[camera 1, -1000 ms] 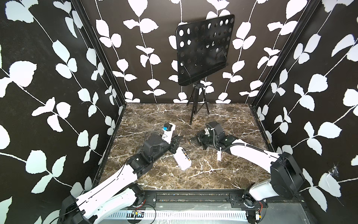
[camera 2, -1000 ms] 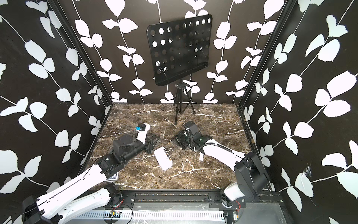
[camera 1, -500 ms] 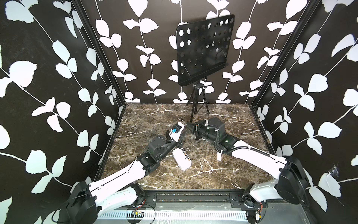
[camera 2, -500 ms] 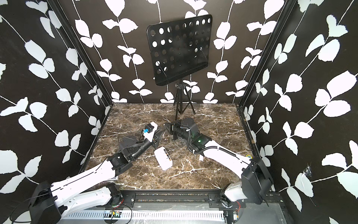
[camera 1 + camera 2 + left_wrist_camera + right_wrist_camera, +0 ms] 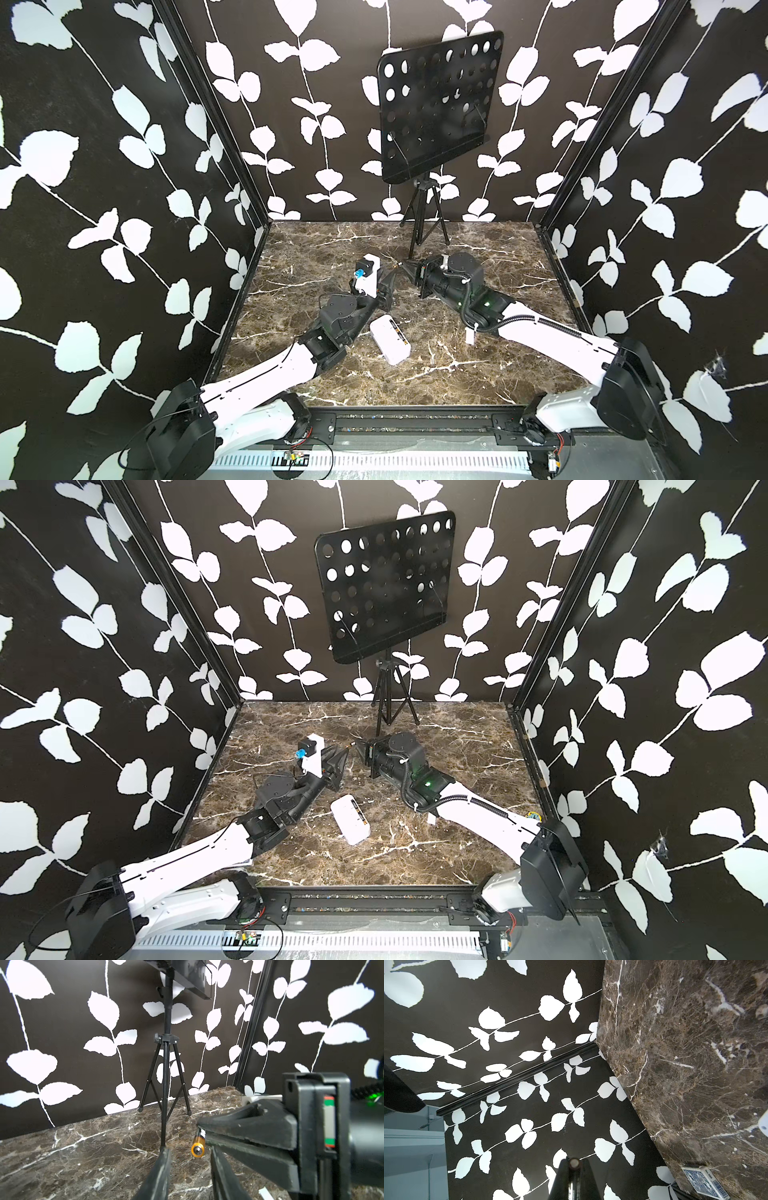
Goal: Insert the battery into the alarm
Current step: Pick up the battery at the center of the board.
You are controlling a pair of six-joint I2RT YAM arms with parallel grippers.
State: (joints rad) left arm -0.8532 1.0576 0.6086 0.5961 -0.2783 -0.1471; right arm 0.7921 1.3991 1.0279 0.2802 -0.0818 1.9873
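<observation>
Between the two grippers' tips, raised off the brown marble-patterned tabletop [image 5: 457,374], hangs the gold-and-black cylindrical battery [image 5: 198,1145]. The right gripper [image 5: 203,1132] has its jaws pressed together on the battery's rear part, so the gold end sticks out past its fingertips. I judge that overhang to be deliberate, leaving a bare length for a second hand to take. The left gripper [image 5: 190,1150] faces it tip to tip with its fingers [image 5: 164,1161] spread partway and nothing pinched between them. The battery's free end sits just ahead of that gap, and I cannot tell whether it touches either finger. This reads as a hand-over, probably to re-grip the battery at an angle better suited to pushing it in.

Below and behind the left gripper, close beside its wrist and touched by neither hand, the white rounded-rectangle plastic alarm [image 5: 390,340] lies flat on the tabletop, apart from the battery. A narrow dark slot runs along the long edge turned toward the right arm, with small orange-and-dark marks inside. It is likely the battery bay, but the marks are too small to tell whether a cell already lies in it. Ahead of the right gripper, near the tabletop's edge, a small blue-patterned card box [image 5: 702,1183] lies closed, its contents hidden. Beyond both grippers stands a black perforated metal music stand [image 5: 436,112].
</observation>
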